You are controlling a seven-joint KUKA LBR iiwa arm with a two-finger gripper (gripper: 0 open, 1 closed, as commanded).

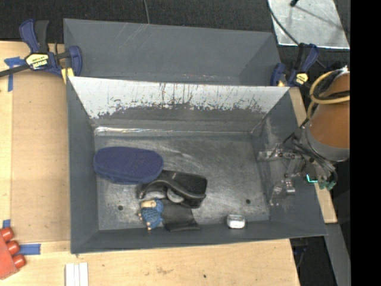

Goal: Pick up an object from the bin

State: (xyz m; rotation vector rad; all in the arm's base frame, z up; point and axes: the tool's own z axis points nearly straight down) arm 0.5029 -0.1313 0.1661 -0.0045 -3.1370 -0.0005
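**A:** What lies nearest the front of your bin?

**B:** On the near edge of the floor of the grey metal bin [178, 100] there is a small pale whitish lump [236, 221], alone towards the right. To its left are a flat black piece [179, 223] and, touching it, a little blue and yellow toy figure [151, 213].

**A:** And behind those?

**B:** A curved black strap-like thing [176, 186], just behind the figure. Farther back on the left is a dark blue oval soft pad [128, 164], against the black thing's end. Beyond that the floor is bare up to the scuffed far wall.

**A:** Where is your hand?

**B:** My hand [282, 190] hangs at the right side, over the sloping right wall, well apart from the cluster on the left. Whether it stands apart or together I cannot tell from here. Nothing sits in it.

**A:** So which step is this?

**B:** I judge it the approach. Nothing is chosen and nothing is lifted. The pale lump is the thing nearest my hand, and it stands clear of the rest.

**A:** What does the next move ask?

**B:** I would come in off the wall towards the floor, settle above one thing, and go down with room on both sides. The lump looks the easier pick. The left cluster lies packed, so a grasp there might nudge its neighbours.
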